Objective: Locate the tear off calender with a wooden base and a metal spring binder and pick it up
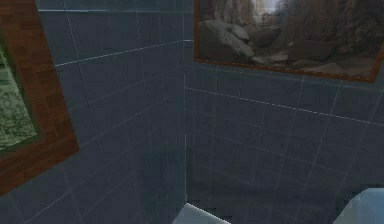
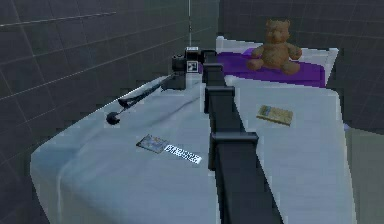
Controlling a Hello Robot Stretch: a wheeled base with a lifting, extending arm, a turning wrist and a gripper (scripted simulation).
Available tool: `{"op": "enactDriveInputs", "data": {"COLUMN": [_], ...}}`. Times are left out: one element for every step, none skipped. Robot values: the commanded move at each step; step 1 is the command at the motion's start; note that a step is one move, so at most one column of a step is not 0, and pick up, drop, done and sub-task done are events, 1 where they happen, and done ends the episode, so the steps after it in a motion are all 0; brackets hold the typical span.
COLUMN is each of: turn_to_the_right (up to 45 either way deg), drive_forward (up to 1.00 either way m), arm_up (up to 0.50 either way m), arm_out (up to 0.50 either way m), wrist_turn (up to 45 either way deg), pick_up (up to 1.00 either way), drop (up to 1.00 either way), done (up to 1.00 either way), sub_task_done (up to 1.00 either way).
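Calendar [image 2: 275, 114] on white bed [image 2: 312, 165], tiled walls [image 1: 130, 110]

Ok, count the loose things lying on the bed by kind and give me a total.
Teddy bear: 1
Purple pillow: 1
Tan flat thing: 1
Dark flat thing: 1
Total: 4
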Motion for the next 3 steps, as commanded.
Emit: {"op": "enactDriveInputs", "data": {"turn_to_the_right": [0.0,0.0,0.0], "drive_forward": [0.00,0.00,0.00], "arm_up": [0.00,0.00,-0.30], "arm_out": [0.00,0.00,0.00], "wrist_turn": [45.0,6.0,0.0], "pick_up": [0.00,0.00,0.00], "drop": [0.00,0.00,0.00], "done": [0.00,0.00,0.00], "sub_task_done": [0.00,0.00,0.00]}}
